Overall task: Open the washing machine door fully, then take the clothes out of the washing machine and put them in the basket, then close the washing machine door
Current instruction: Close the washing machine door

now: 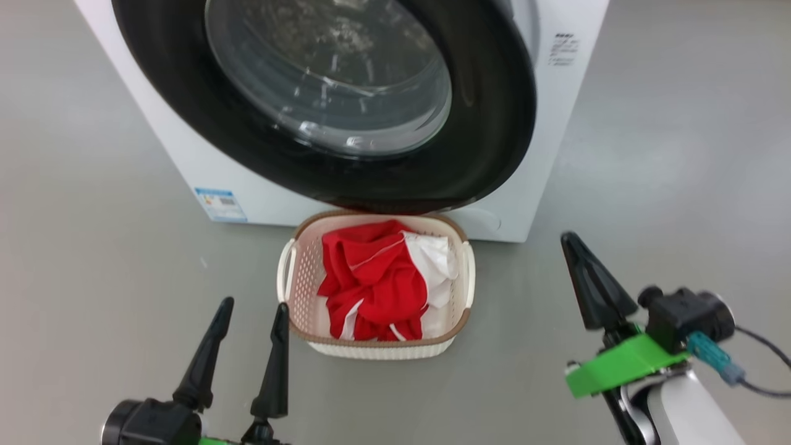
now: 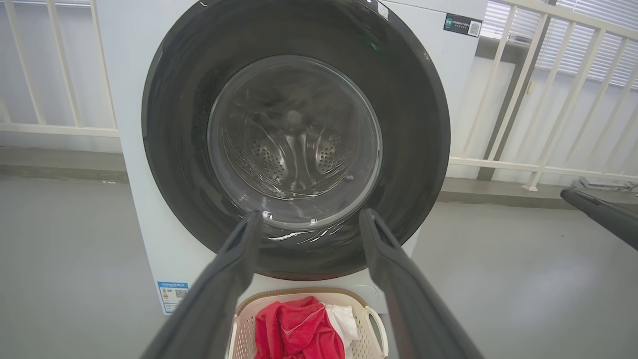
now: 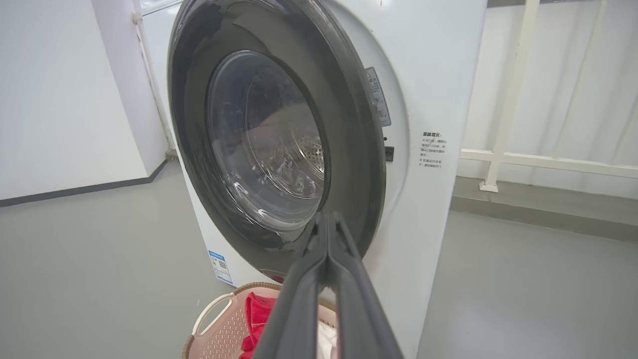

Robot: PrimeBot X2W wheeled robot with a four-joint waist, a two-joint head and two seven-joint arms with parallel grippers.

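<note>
The washing machine (image 1: 571, 105) stands at the top of the head view, its door (image 1: 494, 99) ajar, its right edge out from the front; it is not latched. Through the glass the steel drum (image 2: 294, 149) shows no fabric. The basket (image 1: 295, 290) sits on the floor just below the door, holding the red and white clothes (image 1: 371, 278). My left gripper (image 1: 254, 304) is open and empty, beside the basket's left front corner. My right gripper (image 1: 568, 238) is shut on nothing, to the right of the basket, its tip (image 3: 326, 215) pointing at the door's lower right rim.
Grey floor (image 1: 680, 185) spreads on both sides of the machine. A white railing (image 2: 523, 99) runs behind and to the right of it, and a white wall (image 3: 60, 99) stands on its far left. A blue label (image 1: 221, 204) marks the machine's lower left front.
</note>
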